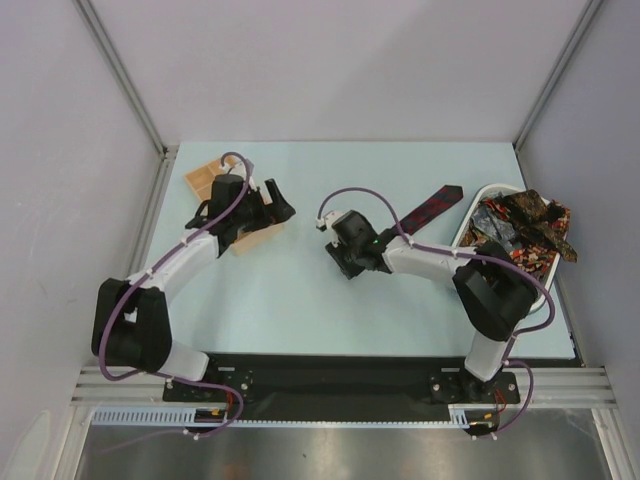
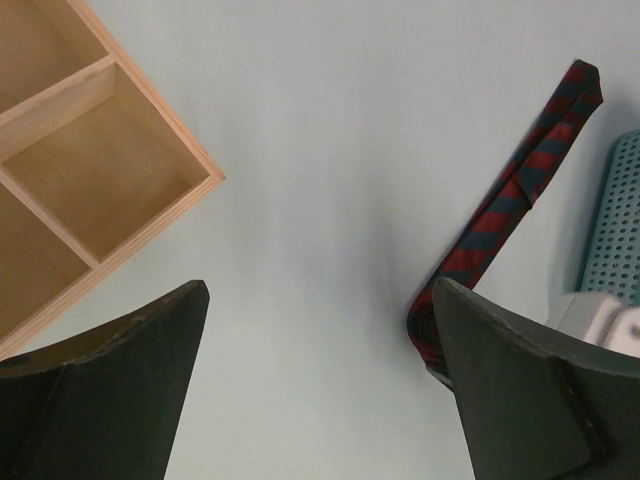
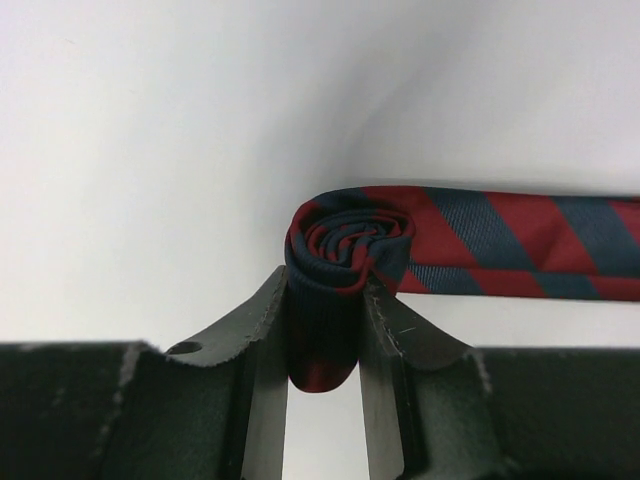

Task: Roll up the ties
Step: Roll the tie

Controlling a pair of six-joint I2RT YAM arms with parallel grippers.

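A navy tie with red diagonal stripes (image 1: 432, 205) lies stretched across the table towards the basket, its near end rolled into a tight coil (image 3: 345, 245). My right gripper (image 3: 326, 282) is shut on that coil, one finger on each side, and sits at mid-table (image 1: 345, 260). Several more patterned ties (image 1: 520, 228) are heaped in a white basket (image 1: 470, 228) at the right. My left gripper (image 2: 320, 290) stands wide open over bare table with nothing between its fingers, beside the wooden tray (image 1: 275, 210). In the left wrist view the striped tie (image 2: 520, 190) runs behind the right finger (image 2: 510, 390).
A wooden compartment tray (image 1: 205, 178) sits at the back left, its corner (image 2: 100, 170) close to my left gripper. The basket's perforated wall (image 2: 620, 220) shows at the right. White enclosure walls bound the table on three sides.
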